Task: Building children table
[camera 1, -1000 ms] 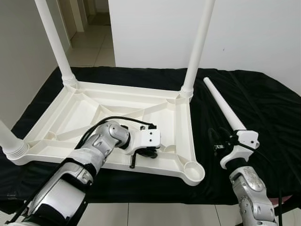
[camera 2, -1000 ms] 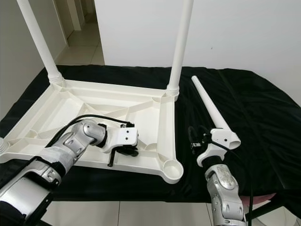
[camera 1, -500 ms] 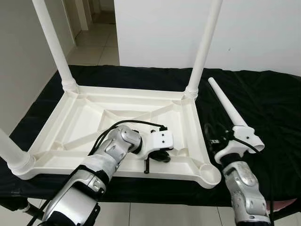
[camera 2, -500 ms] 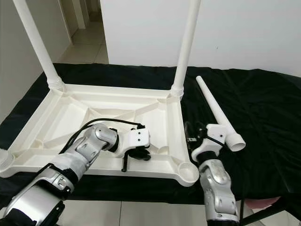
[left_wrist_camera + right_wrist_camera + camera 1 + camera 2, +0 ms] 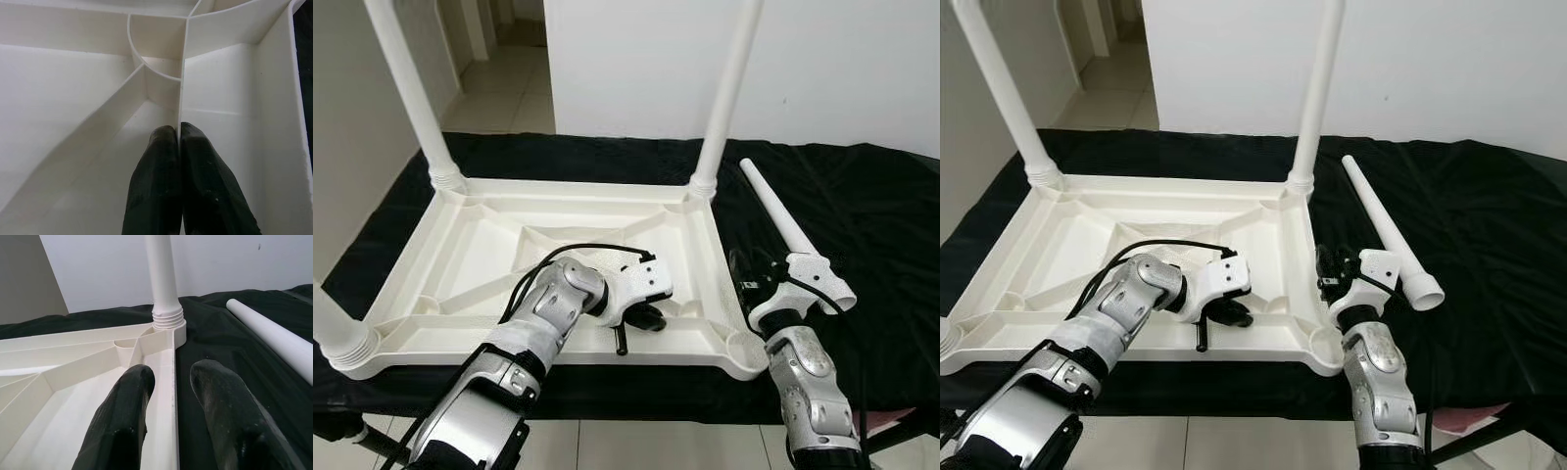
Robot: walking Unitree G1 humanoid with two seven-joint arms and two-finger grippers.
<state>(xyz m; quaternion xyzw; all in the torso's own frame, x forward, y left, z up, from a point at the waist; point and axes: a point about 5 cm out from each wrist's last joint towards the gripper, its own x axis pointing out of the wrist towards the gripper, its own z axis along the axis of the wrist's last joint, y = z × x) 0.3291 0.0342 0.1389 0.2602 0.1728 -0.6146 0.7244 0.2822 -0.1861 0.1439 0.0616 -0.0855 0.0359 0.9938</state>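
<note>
White plastic children's table (image 5: 489, 245) lies upside down on a surface draped in black cloth (image 5: 862, 225), ribbed underside facing up. Three legs screwed in and standing upright: far-left leg (image 5: 411, 98), far-right leg (image 5: 729, 93), near-left leg (image 5: 333, 328), the last cut off by the frame edge. Near-right corner socket (image 5: 1327, 351) has no leg in it.

Fourth leg, loose (image 5: 783, 230), lies on the cloth just beside the table's right edge, narrow end pointing away from the robot, wide open end toward it (image 5: 1425, 294).

Left hand (image 5: 625, 331) reaches over the near rail into the underside, close to the near-right corner. Left wrist view: fingers (image 5: 156, 191) pressed together on a thin upright rib (image 5: 182, 83), one finger each side, pinching it. The rib runs on to a curved rib.

Right hand (image 5: 1324, 269) sits at the table's right edge, between the rim and the loose leg. Right wrist view: fingers (image 5: 122, 426) spread, straddling the right side rim (image 5: 164, 382), one finger over the underside and the other over the cloth. Can't tell if they touch the rim. Far-right leg's threaded base (image 5: 167, 316) is straight ahead along that rim; the loose leg (image 5: 274, 340) lies off to the side on the cloth.

Behind the table: white wall, tiled floor at the far left.
</note>
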